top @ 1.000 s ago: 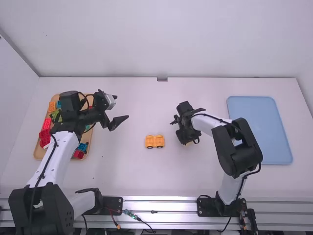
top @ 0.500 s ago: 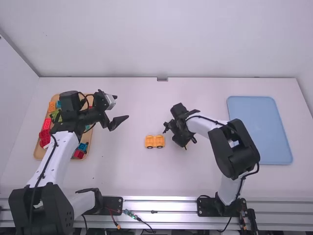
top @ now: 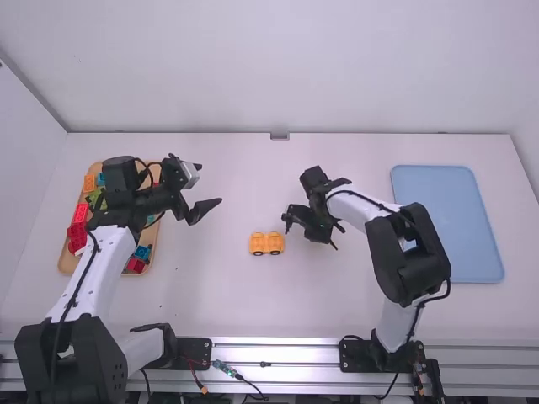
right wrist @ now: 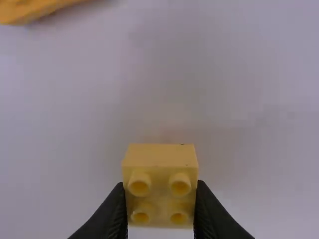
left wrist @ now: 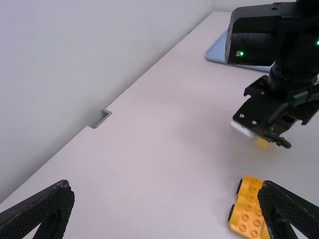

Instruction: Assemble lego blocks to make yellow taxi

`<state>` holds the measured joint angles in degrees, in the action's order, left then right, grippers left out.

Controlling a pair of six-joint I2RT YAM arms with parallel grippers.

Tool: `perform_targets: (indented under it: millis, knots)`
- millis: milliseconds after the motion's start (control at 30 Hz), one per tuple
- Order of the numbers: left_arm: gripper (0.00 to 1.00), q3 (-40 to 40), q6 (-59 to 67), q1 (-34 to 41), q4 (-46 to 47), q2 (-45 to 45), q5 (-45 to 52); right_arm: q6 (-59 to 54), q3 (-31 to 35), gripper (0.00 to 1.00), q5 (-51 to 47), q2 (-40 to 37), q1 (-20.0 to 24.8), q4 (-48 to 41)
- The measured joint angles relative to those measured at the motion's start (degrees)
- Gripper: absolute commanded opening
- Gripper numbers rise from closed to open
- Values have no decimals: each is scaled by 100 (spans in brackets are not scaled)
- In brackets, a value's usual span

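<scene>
- Lying lengthwise from left to right on the worktop (top: 210, 295), the orange wheeled base (top: 267, 243) has its studs up and wheels along its long sides.
- The right claw (top: 312, 231), just right of the base, grips a yellow block (right wrist: 159, 164) between its fingertips.
- The block's four studs face the right wrist camera; that face looks nearly square, so I cannot tell a long axis.
- The left claw (top: 210, 183) stands wide apart, left of the base and farther from the arm mounts, with nothing between its fingers.
</scene>
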<state>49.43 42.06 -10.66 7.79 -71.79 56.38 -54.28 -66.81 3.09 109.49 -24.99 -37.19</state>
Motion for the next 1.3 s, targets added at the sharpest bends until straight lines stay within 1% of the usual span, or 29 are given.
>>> perform_targets:
  millis: [200,300,367,500,667,733,767,800,833,867,900,1000,1133,1233,1300]
  knots:
    - [99,0,0,0,-37,0,0,-997,0,30,361,0,-103,-46]
    - [99,0,2,-2,-31,2,-2,-1213,0,30,341,2,-234,-48]
    - [99,0,0,0,-28,2,0,-1360,0,33,313,0,-328,-48]
    - [99,0,0,-2,33,0,-2,-1582,0,34,315,0,-404,-42]
    - [99,0,0,0,101,0,0,-1703,0,46,341,0,-310,-15]
    - [99,0,0,0,101,0,-2,-1709,0,47,382,0,-258,-17]
    - [99,0,0,-2,111,0,-2,-1711,0,52,409,0,-214,-24]
    - [99,0,2,0,127,0,-2,-1718,0,54,428,0,-173,-31]
    - [99,0,2,0,142,0,-2,-1711,0,64,431,0,-140,-28]
    - [99,0,2,-2,157,0,-2,-1731,0,71,442,0,-114,-22]
    - [99,0,0,0,177,0,-2,-1738,0,75,452,2,-72,-7]
    - [99,0,79,0,273,0,-2,-1746,0,77,450,0,-26,-15]
    - [99,0,275,-2,400,0,0,-1534,-107,77,387,0,-17,-203]
    - [99,0,654,13,730,0,0,-1381,-361,75,385,-35,-17,-435]
    - [99,0,1239,90,1176,0,26,-1325,-472,73,459,-232,2,-514]
